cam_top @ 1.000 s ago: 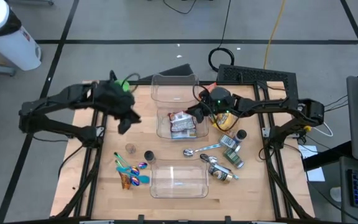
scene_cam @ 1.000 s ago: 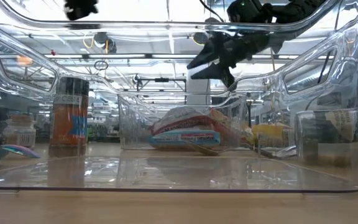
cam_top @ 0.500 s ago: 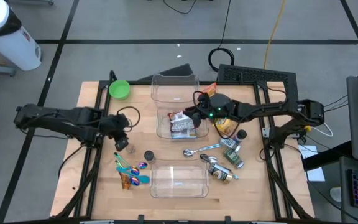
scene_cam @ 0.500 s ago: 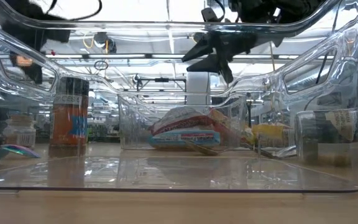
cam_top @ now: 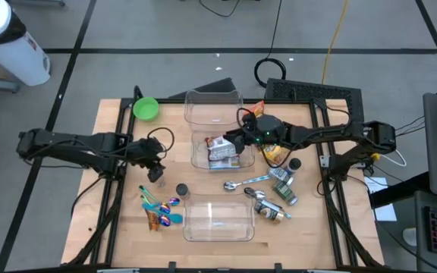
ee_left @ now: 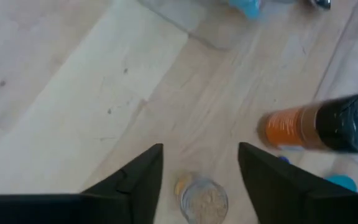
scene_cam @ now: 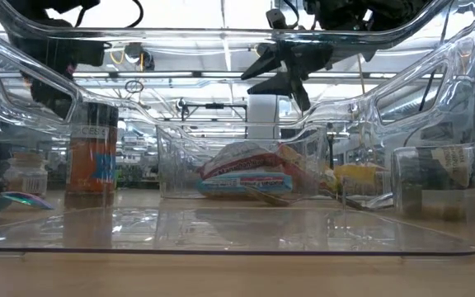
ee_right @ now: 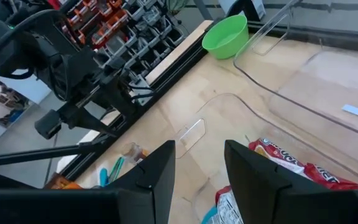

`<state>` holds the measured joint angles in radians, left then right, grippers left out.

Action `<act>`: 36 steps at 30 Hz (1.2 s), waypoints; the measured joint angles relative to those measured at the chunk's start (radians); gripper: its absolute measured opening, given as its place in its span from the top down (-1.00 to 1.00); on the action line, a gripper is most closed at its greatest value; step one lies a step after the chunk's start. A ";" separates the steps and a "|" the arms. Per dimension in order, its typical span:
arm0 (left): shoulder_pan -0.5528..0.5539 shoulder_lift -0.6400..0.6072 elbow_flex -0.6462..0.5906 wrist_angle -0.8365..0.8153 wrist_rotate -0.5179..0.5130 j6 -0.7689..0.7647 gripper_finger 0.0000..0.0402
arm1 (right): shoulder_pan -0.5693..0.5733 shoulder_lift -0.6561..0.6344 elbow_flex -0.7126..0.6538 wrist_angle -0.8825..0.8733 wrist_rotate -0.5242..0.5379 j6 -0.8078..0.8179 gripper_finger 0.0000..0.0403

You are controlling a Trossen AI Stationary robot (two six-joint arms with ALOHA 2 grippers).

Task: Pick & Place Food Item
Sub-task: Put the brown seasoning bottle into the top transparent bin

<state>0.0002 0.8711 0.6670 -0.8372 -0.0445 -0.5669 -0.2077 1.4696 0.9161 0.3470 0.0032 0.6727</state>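
A small clear-lidded jar (ee_left: 204,200) stands upright on the wooden table, at its left. My left gripper (ee_left: 201,149) hangs over it, open and pointing steeply down, with one finger on either side of the jar and not touching it; in the high view this gripper (cam_top: 155,173) partly covers the jar. Red and white snack bags (cam_top: 222,152) lie in the middle clear container (cam_top: 196,158). My right gripper (cam_top: 234,139) hovers above them, open with nothing between its fingers; the right wrist view shows a bag (ee_right: 291,165) just below its fingers.
An orange bottle with a black cap (ee_left: 316,127) stands just right of the jar. Coloured spoons (cam_top: 158,205) lie near it. Clear containers stand at the far (cam_top: 212,106) and near (cam_top: 218,220) sides. A green bowl (cam_top: 146,108) sits far left. A metal spoon (cam_top: 245,182) and bottles (cam_top: 279,182) lie to the right.
My left gripper has swung from near the green bowl toward the table's near edge and dropped low over the small jar, tipping more steeply down. My right gripper has edged slightly toward the table's left above the snack bags. No object has moved.
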 joint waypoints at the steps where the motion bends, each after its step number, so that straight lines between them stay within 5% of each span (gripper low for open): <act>1: 0.002 0.000 0.000 -0.010 0.016 0.014 -0.22 | 0.000 0.000 0.000 -0.005 0.000 -0.001 0.35; 11: -0.034 0.013 -0.001 -0.079 0.062 0.098 -0.58 | 0.000 0.000 0.000 -0.068 -0.003 -0.013 0.35; 36: -0.114 0.367 -0.039 0.024 0.073 0.173 -0.60 | 0.000 0.001 0.000 -0.068 0.004 -0.030 0.35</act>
<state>-0.1139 1.2384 0.6277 -0.8127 0.0288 -0.3943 -0.2077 1.4702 0.9161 0.2790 0.0074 0.6426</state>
